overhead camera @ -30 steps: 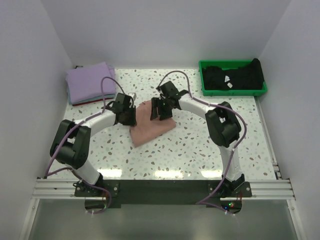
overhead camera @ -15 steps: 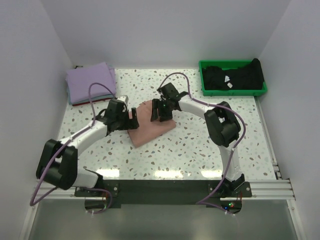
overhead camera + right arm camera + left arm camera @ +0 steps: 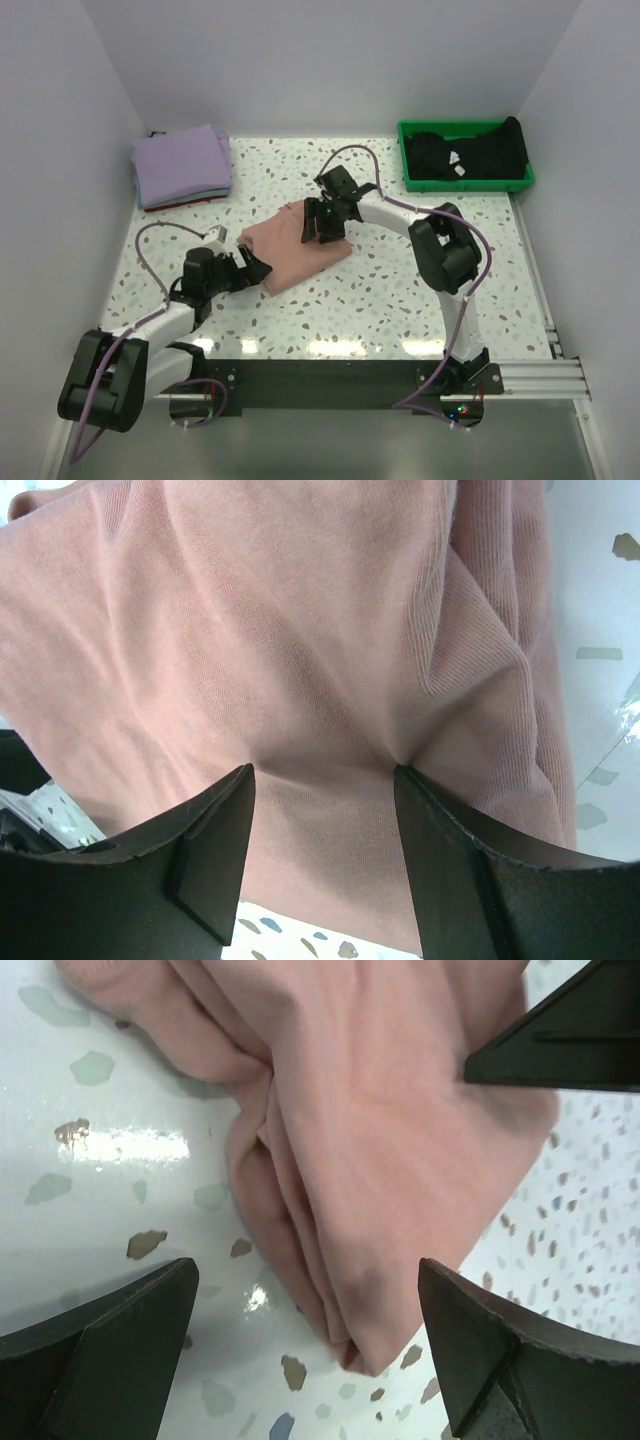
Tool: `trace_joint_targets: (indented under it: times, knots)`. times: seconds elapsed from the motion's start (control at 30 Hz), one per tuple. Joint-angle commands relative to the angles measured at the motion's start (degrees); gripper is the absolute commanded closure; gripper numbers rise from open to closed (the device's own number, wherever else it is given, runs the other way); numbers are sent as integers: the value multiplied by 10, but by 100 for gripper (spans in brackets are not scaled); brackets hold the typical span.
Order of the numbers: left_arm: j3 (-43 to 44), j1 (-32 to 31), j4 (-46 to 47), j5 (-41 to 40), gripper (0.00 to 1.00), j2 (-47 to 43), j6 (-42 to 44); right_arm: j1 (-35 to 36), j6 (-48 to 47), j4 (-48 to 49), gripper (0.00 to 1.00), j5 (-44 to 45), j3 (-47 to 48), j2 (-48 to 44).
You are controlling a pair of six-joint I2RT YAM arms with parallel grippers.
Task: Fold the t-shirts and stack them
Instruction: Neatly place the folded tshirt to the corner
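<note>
While the salmon-pink t-shirt (image 3: 295, 245) lies folded mid-table, my right pincer (image 3: 318, 228) presses its spread tips onto the far part, creasing the cloth. My left pincer (image 3: 250, 268) gapes wide at the near-left corner, gripping nothing. The lavender t-shirt (image 3: 180, 165) lies folded far left.

Bright, even light comes from above. The shiny surface (image 3: 400, 290) has white glare strips at 6 o'clock in the top view and one bright spot at 9 o'clock in the left wrist view. Shadows are soft. The pink shirt (image 3: 300, 630) is dimmer between the right jaws.
</note>
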Motion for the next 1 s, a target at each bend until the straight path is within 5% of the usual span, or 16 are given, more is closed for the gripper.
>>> trace_joint_targets:
  times: [0.0, 0.97]
  knots:
    - [-61, 29, 148, 49, 2, 33, -43, 2, -2, -12, 38, 14, -21, -5]
    - [-69, 19, 504, 71, 1, 421, -169, 1, 5, -19, 38, 18, -32, -40]
